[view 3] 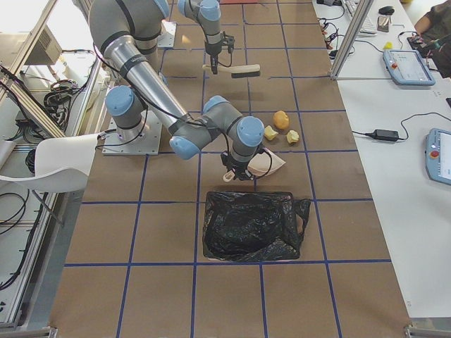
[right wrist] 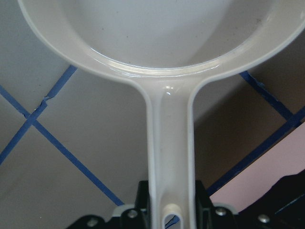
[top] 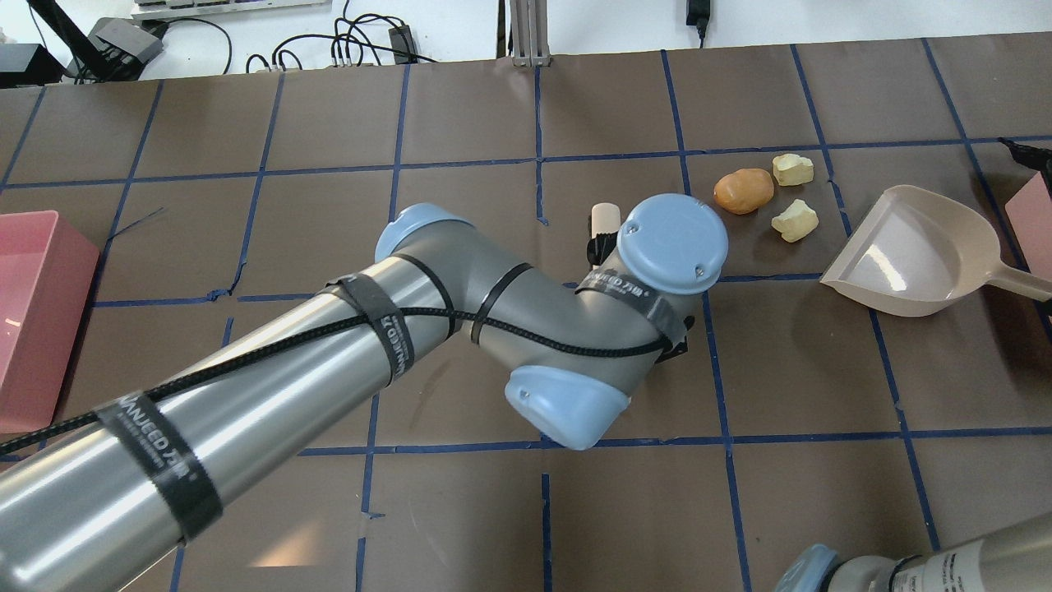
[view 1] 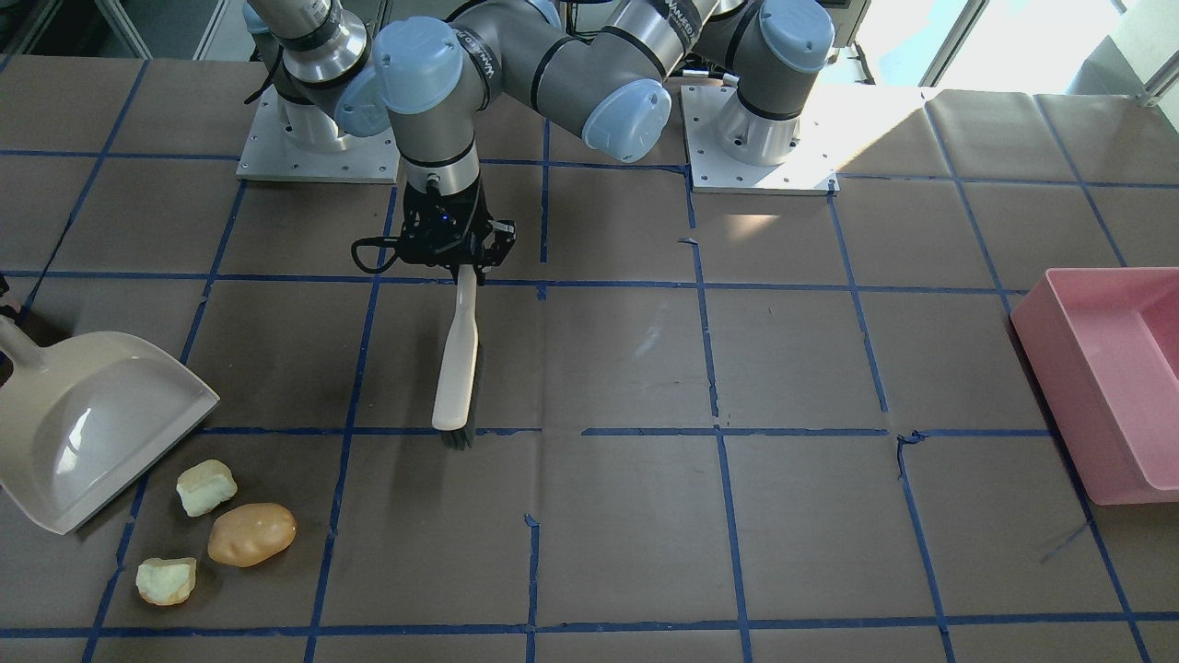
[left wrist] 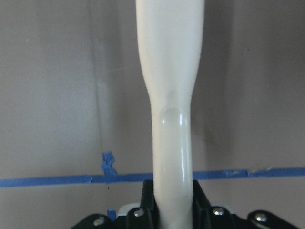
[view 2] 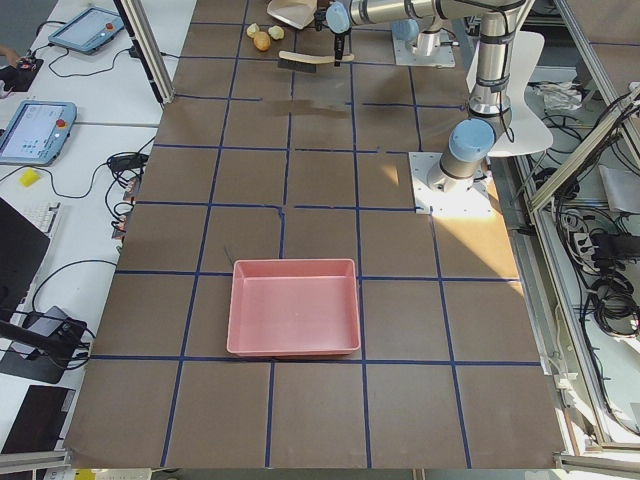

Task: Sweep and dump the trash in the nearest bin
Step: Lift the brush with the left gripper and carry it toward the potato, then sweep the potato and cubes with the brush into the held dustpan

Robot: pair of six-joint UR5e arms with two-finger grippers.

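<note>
sweep lined up, not yet begun

left gripper [view 1: 463,265] is clamped on the handle of the brush [view 1: 458,364], bristles pointing away from the robot. right gripper [right wrist: 170,215] is closed around the handle of the dustpan [view 1: 92,433]. trash [view 1: 251,533], 3 lumps, lies on the table [view 1: 626,368], none in the dustpan: just beside its open lip, apart from the bristles, toward the robot's right of the brush. next, by my judgement: set the bristles behind the lumps, draw them into the dustpan, then tip into the bin [top: 1037,205], the pink sliver beside the dustpan handle.
</note>
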